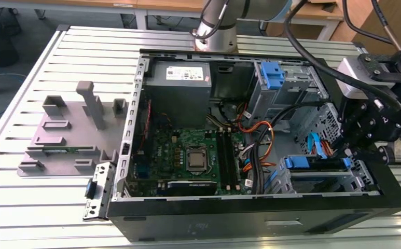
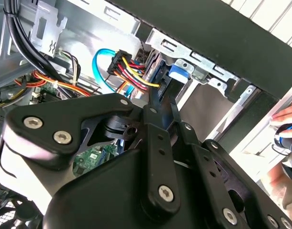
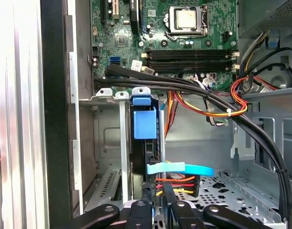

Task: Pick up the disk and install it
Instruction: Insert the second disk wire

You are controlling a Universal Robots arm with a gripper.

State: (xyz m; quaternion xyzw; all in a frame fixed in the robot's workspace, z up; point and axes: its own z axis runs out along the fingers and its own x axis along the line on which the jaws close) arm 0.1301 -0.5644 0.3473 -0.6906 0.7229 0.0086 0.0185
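The gripper point(image 1: 366, 136) hangs low at the exterior view's right end of the open computer case point(image 1: 256, 218), reaching in over the drive cage point(image 1: 325, 179) on the near right, which puts it where a drive slides into its bay. In the first wrist view the disk point(image 3: 146, 148) stands on edge in that cage, its blue rail tab point(image 3: 145, 125) facing up, dark body below and cables point(image 3: 176, 180) plugged at its end, so it looks already seated in the slot rather than waiting on the desk point(image 1: 41, 202). The gripper's fingertips point(image 3: 161, 202) are drawn together at the disk's cabled end; whether they pinch it or merely press against it I cannot tell. The grey fixture tray point(image 1: 69, 137) lies well apart on the left. A hand point(image 2: 288, 136) rests outside the case wall in the second wrist view
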